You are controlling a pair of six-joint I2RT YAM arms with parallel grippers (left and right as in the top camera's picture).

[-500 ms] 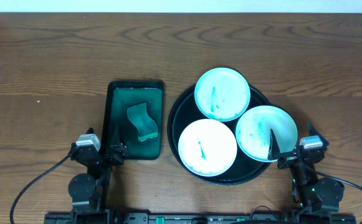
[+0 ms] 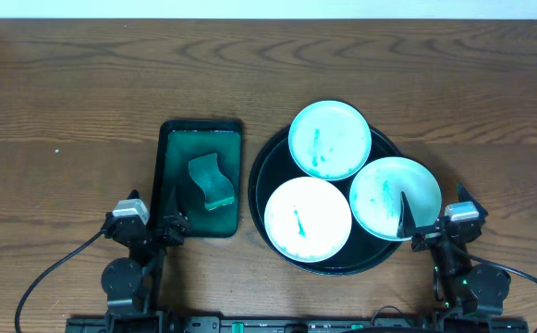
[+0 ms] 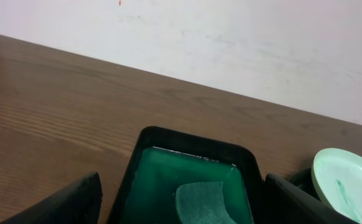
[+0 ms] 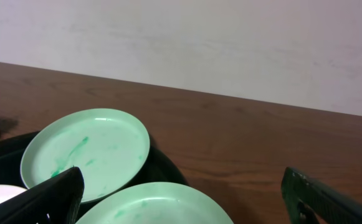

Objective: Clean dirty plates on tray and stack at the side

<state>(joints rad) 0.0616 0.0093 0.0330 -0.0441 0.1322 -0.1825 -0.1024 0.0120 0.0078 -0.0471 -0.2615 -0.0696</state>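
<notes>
Three white plates with teal smears lie on the round black tray (image 2: 273, 166): one at the back (image 2: 330, 140), one at the front left (image 2: 307, 219), one at the right (image 2: 395, 198) overhanging the rim. My left gripper (image 2: 162, 220) is open at the near end of the green tray. My right gripper (image 2: 430, 222) is open at the right plate's near edge, holding nothing. In the right wrist view the back plate (image 4: 84, 152) and the right plate (image 4: 156, 211) lie between my open fingers (image 4: 184, 202). In the left wrist view my fingers (image 3: 181, 208) are open.
A small rectangular dark green tray (image 2: 201, 139) holds a teal sponge (image 2: 211, 180) left of the round tray; both show in the left wrist view, the tray (image 3: 193, 149) and the sponge (image 3: 204, 202). Bare wooden table (image 2: 83, 92) surrounds them. A white wall (image 4: 187, 43) stands behind.
</notes>
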